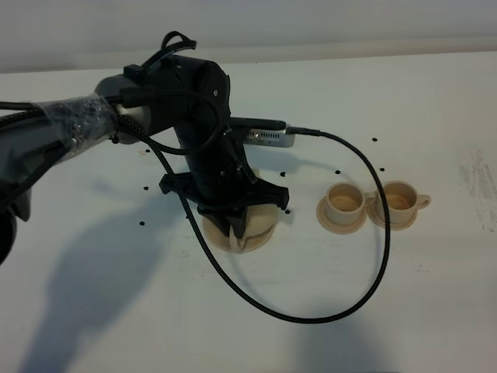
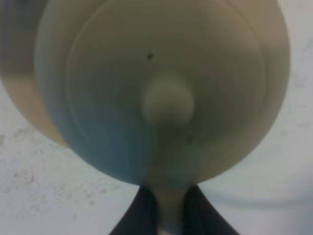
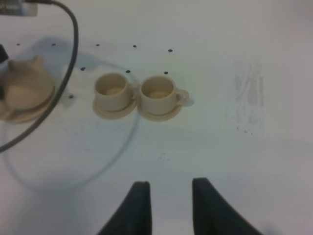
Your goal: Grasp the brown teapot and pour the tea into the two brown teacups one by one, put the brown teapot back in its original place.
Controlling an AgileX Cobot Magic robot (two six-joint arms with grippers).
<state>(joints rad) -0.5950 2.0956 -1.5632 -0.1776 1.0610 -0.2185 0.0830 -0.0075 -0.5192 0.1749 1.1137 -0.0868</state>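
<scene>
The brown teapot [image 1: 260,224] is held just above its wide saucer [image 1: 220,241], the original place, left of the table's middle. My left gripper [image 1: 239,227] reaches down over it and hides most of it. In the left wrist view the domed lid and knob of the teapot [image 2: 168,103] fill the picture, and the left gripper [image 2: 171,218] is shut on the loop handle. The two brown teacups [image 1: 344,202] [image 1: 400,199] stand side by side on small saucers to the right. My right gripper [image 3: 168,203] hovers over bare table in front of the teacups [image 3: 112,88] [image 3: 157,90], jaws apart and empty. The tea is hidden.
A black cable [image 1: 311,315] loops from the left wrist across the table in front of the teapot and up past the cups. Small black dots [image 1: 374,140] mark the white tabletop [image 1: 116,311]. A scuffed patch [image 1: 474,186] lies at the far right.
</scene>
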